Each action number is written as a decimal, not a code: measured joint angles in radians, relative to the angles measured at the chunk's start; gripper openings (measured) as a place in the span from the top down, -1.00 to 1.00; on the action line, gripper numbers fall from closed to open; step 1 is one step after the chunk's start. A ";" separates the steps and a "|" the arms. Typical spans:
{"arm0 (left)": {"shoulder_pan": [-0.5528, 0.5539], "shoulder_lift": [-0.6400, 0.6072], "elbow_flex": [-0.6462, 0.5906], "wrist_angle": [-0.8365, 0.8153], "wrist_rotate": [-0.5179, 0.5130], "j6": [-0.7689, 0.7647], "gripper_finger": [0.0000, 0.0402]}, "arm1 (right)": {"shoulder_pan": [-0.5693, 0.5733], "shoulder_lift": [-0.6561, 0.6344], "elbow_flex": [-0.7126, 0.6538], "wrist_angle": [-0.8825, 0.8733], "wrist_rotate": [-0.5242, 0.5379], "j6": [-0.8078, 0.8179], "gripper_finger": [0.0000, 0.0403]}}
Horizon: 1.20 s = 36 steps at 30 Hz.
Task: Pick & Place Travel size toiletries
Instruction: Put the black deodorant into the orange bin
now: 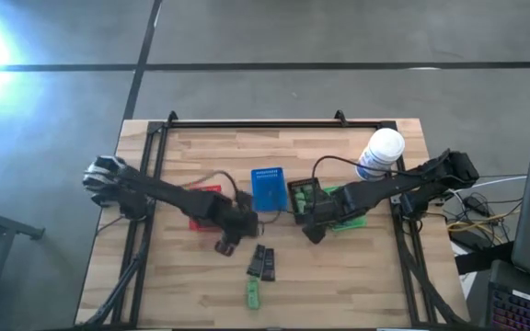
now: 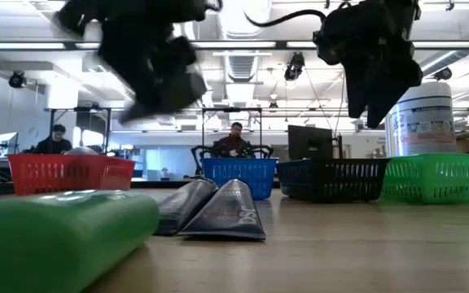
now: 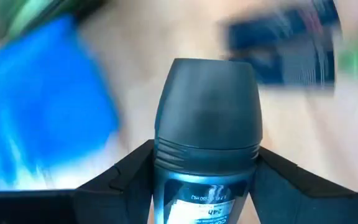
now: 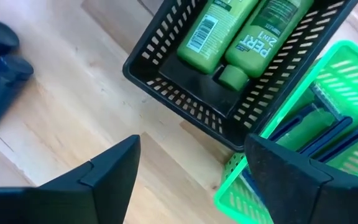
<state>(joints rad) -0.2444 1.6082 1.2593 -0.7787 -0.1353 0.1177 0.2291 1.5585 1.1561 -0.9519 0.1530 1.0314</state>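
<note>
My left gripper [image 1: 228, 241] hangs over the table's middle, just near of the red basket [image 1: 205, 198], shut on a roll-on with a grey rounded cap [image 3: 207, 106]. My right gripper [image 1: 313, 232] hovers open over bare wood beside the dark basket [image 4: 185, 87], which holds two green bottles [image 4: 235, 31]. Two slim black tubes [image 1: 262, 262] lie flat on the table near its middle. A green bottle [image 1: 253, 292] lies closer to the near edge. The green basket [image 4: 303, 124] holds dark blue items. My left gripper [image 3: 205, 162] pinches the roll-on by its blue body [image 3: 204, 186], just below the cap, one finger on each side. The cap sticks out past the fingertips. In the low view the gripper [image 2: 161, 77] is well above the table, so the roll-on is lifted clear.
Four small baskets stand in a row across the table's middle: red, blue [image 1: 268, 188], dark and green. A big white canister [image 1: 380, 152] stands behind the green basket, toward the far right. People sit in the room beyond the table [image 2: 234, 142]. Bare wood lies along the near edge.
</note>
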 joint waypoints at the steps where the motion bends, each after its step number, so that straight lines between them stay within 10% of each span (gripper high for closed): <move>1: 0.011 -0.034 0.005 -0.039 -0.003 -0.194 -0.06 | 0.000 0.000 0.000 0.001 0.001 0.013 -0.40; 6: -0.011 -0.269 -0.111 -0.147 -0.125 -1.126 -0.06 | 0.000 0.000 0.000 0.006 0.016 0.046 -0.36; 12: -0.052 -0.483 -0.365 -0.151 -0.290 -1.653 -0.06 | 0.000 0.000 0.000 0.036 0.068 0.050 -0.37; 23: -0.032 -0.541 -0.611 -0.116 -0.354 -1.884 -0.06 | 0.000 0.000 0.000 0.067 0.097 0.062 -0.53; 36: -0.029 -0.529 -0.627 0.025 -0.348 -1.844 -0.69 | 0.000 0.000 0.000 0.069 0.091 0.052 -0.62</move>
<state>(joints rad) -0.2733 1.0796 0.6324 -0.7536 -0.4829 -1.7260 0.2291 1.5585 1.1557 -0.8829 0.2439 1.0836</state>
